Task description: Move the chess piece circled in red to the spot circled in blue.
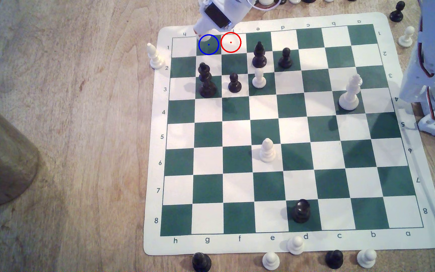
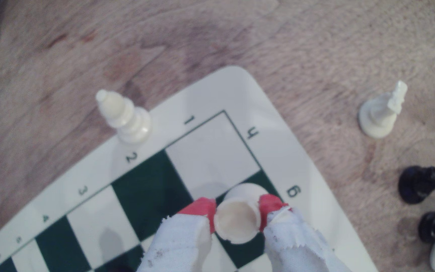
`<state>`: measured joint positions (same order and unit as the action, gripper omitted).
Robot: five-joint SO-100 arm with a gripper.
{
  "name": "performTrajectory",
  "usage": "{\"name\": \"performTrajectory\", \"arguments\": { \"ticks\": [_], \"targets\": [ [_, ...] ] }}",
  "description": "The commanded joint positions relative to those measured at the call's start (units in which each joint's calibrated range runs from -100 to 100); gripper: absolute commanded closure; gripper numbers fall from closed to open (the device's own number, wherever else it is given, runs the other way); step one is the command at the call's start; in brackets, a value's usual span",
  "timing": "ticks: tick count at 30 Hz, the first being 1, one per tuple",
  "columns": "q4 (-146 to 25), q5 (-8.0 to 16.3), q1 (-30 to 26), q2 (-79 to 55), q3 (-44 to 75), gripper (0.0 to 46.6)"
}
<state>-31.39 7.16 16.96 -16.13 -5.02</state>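
The rook (image 2: 237, 222) sits right between the red-tipped fingers (image 2: 202, 209), its flat cylindrical top facing up at the wrist camera, cream-white and smooth with a raised rim round a shallow dish. The gripper (image 2: 237, 213) is closed down to the width of that top, one red pad on each flank; the pads look to be touching it, though the blur leaves a hair of doubt, and whether the wide round base is resting on the board or hanging just above it I can't say. Its long axis runs upright, straight down between the fingers, so what's needed next, by my reading, is a vertical set-down and then the fingers parting. And where is it? Over the dark green g1 square (image 2: 261, 177) in the wrist view, and in the exterior view a pale sliver pokes into the upper edge of the blue-ringed spot (image 1: 208, 44) beneath the arm's white housing, while the red-ringed white square (image 1: 231, 42) alongside stands bare. So the carry looks essentially made. The fingers are wrapped in frayed white tape above the red tips; the board (image 1: 417, 240) is a thin flexible mat with a cream border lying on pale wood grain. A white bishop (image 2: 125, 117) stands off the mat's edge by rank 2, well apart.
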Motion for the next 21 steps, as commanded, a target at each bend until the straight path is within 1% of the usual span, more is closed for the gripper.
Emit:
{"name": "performTrajectory", "arguments": {
  "ticks": [1,21],
  "targets": [
    [2.32,-0.20,0.52,0.51,5.65,46.4],
    [3.30,0.10,-0.26,-2.29,5.74,46.4]
  ]
}}
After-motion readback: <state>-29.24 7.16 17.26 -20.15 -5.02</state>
